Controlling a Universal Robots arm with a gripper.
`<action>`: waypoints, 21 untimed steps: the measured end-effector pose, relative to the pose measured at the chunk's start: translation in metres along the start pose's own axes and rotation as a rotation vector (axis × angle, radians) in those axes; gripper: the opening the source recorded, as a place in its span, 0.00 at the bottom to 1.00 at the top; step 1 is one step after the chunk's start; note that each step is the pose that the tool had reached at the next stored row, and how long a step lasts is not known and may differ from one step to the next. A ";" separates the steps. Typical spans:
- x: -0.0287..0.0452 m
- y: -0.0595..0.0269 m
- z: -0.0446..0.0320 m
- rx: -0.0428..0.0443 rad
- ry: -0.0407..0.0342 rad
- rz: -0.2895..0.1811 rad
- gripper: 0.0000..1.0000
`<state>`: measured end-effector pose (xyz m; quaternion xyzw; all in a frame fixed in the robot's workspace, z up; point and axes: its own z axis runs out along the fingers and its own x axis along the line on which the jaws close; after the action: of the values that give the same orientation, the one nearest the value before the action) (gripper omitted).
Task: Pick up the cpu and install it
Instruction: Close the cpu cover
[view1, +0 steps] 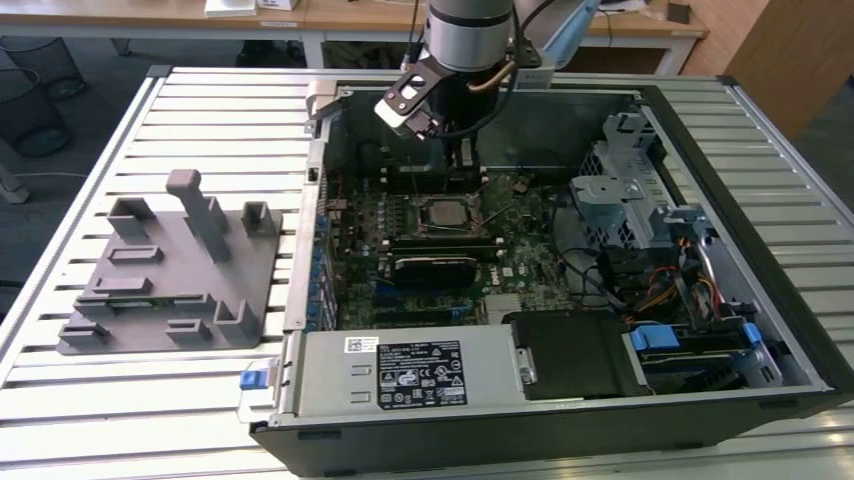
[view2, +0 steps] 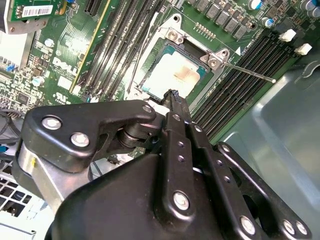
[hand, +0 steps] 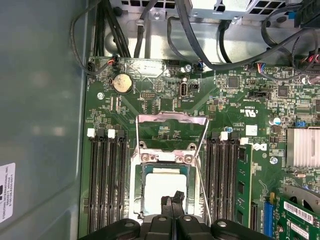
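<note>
- Silver-grey cpu (hand: 162, 187) lies flat inside the socket (hand: 141, 170) on the green motherboard (hand: 240, 105); I also see it in the second wrist view (view2: 177, 75) and the exterior view (view1: 445, 212).
- Black gripper (hand: 172, 200) hangs over the cpu's edge, jaws pressed narrow together with nothing between them; the second wrist view (view2: 172, 95) agrees.
- I cannot tell whether the tips touch the cpu.
- Metal load plate (hand: 172, 120) stands flipped open beside the socket, and the thin lever (view2: 247, 73) sticks out sideways.
- Dark memory slots (hand: 107, 175) flank the socket.
- From the exterior view, the arm reaches down into the open case (view1: 747, 130); a grey fixture (view1: 174, 270) sits on the table (view1: 107, 400) at that view's left.
</note>
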<state>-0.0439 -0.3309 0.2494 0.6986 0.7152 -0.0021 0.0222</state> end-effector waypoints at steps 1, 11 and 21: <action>0.0001 0.0000 -0.0004 0.0000 -0.0011 0.000 0.11; 0.0018 0.0002 -0.0045 0.0004 -0.0156 0.000 0.11; 0.0034 0.0004 -0.0087 0.0006 -0.0310 -0.001 0.11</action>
<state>-0.0438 -0.3272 0.2579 0.6981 0.7151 -0.0131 0.0331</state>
